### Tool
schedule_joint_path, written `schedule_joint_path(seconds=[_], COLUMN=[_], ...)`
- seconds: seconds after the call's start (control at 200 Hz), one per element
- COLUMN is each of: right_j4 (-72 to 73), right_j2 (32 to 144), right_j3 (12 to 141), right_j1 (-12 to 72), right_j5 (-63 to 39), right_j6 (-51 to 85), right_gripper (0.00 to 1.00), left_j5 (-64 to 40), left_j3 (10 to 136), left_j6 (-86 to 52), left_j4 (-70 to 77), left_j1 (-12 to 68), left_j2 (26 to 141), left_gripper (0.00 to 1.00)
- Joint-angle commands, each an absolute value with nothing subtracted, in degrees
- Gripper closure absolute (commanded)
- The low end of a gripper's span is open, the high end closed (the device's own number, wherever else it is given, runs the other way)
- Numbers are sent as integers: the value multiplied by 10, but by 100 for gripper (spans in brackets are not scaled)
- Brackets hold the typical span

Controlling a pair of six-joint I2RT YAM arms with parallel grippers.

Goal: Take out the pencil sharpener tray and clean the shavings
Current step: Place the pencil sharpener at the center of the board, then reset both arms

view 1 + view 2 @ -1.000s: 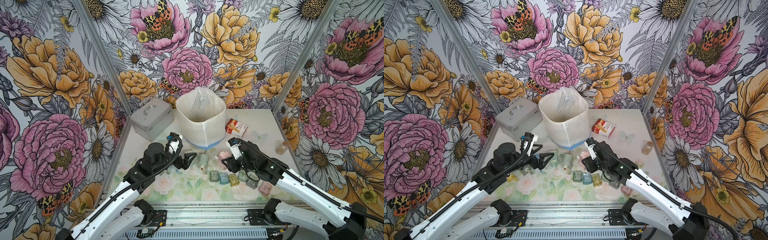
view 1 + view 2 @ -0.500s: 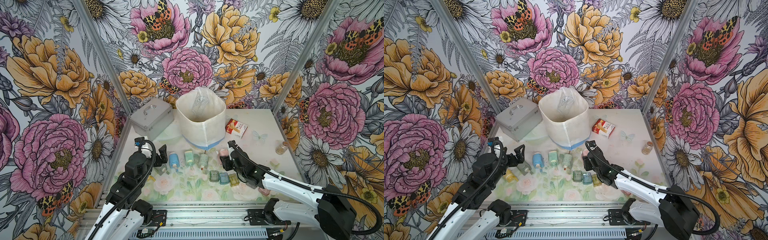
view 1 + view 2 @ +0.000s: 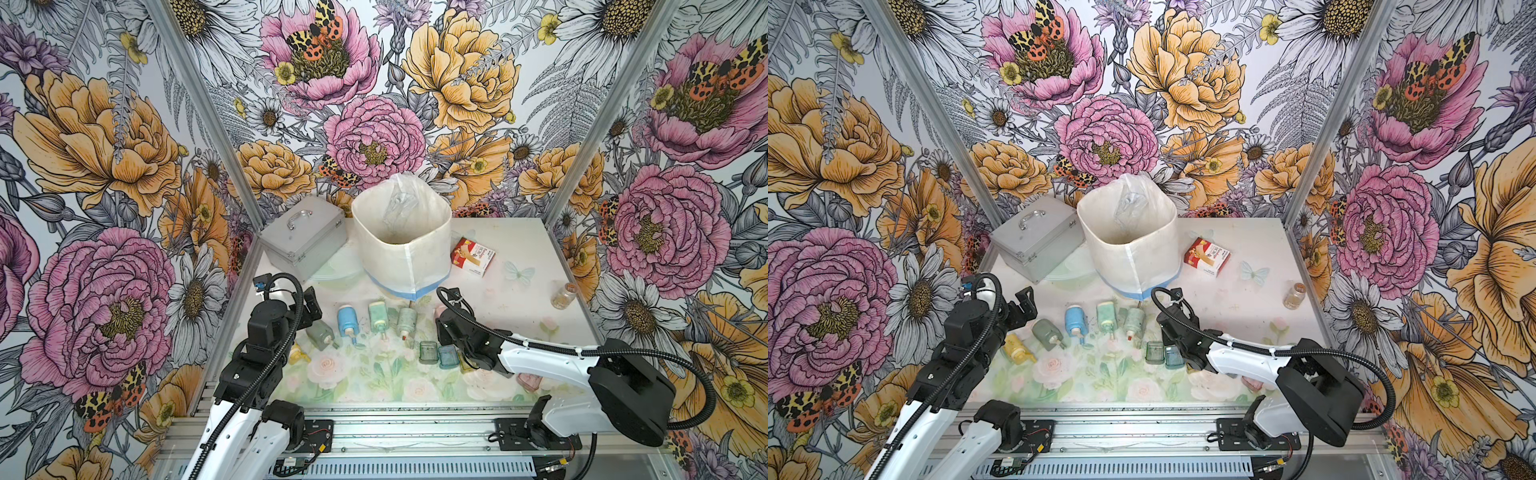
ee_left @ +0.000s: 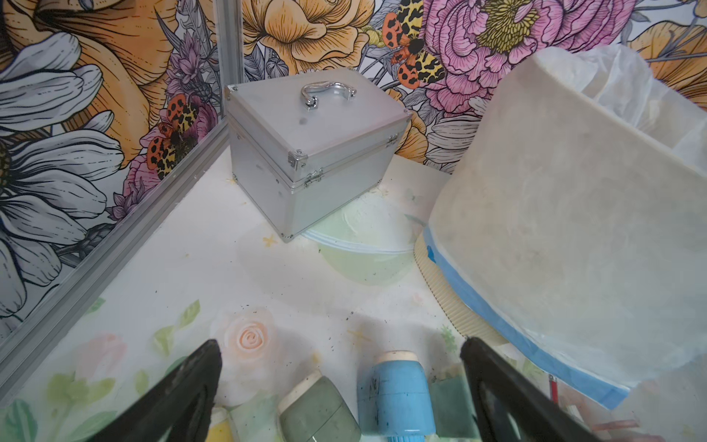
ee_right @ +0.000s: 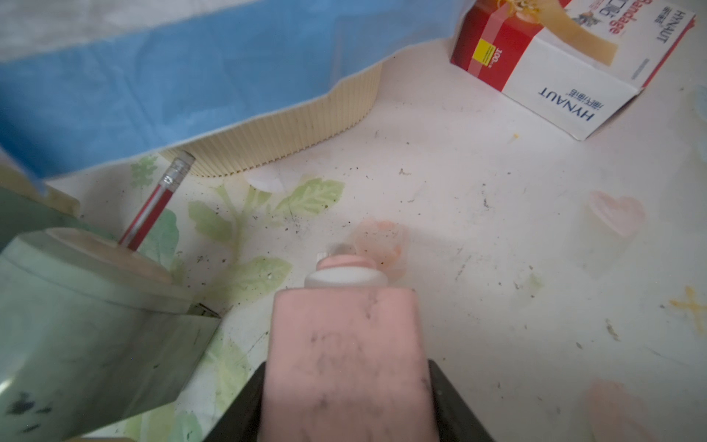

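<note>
Right fingers (image 5: 455, 415): pinching pink sharpener (image 5: 344, 356) by its body. Left fingers (image 4: 180, 398): spread wide, near blue sharpener (image 4: 398, 394). Shavings (image 5: 287, 224): dark flecks strewn on table (image 5: 497, 172) near lined bin (image 3: 399, 253). Green tray (image 3: 428, 352), blue tray (image 3: 448, 355): side by side on table, in front of sharpener row.

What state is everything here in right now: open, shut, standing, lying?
Left hand: open, empty.
Right hand: shut on pink sharpener.
Silver case: closed.
White bin: upright, open-topped, bag-lined.
Bandage box: lying flat.
Small jar: upright.
Blue sharpener: lying on its side.
Green tray: out, lying loose.
</note>
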State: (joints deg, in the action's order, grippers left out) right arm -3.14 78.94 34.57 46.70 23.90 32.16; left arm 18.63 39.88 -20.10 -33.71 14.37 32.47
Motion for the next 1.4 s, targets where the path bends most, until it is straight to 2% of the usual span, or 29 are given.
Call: schedule_joint_path(seconds=[0.0, 0.225, 0.606, 0.791, 0.941, 1.121, 1.271, 1.396], right_j4=[-38, -68, -101, -100, -92, -6, 91, 108], right_j2=[783, 755, 680, 622, 572, 517, 526, 559], right_j3=[381, 390, 400, 378, 355, 302, 251, 251], right_j1=[469, 469, 458, 388, 294, 202, 151, 126], right_j5=[268, 283, 317, 349, 363, 363, 372, 384], right_j6=[339, 337, 290, 251, 228, 197, 186, 180], right_gripper=[45, 24, 18, 13, 10, 9, 8, 8], left_j5=[186, 174, 189, 205, 217, 205, 147, 148], left_j3=[425, 440, 407, 355, 325, 320, 308, 303], left_j6=[-180, -182, -171, -160, -135, -66, -80, -61], left_j4=[-336, -319, -242, -153, -69, -3, 50, 90], left_j1=[131, 115, 104, 99, 84, 45, -23, -37], left_j2=[340, 387, 416, 427, 456, 490, 534, 580], left_gripper=[1, 1, 1, 1, 1, 1, 1, 1])
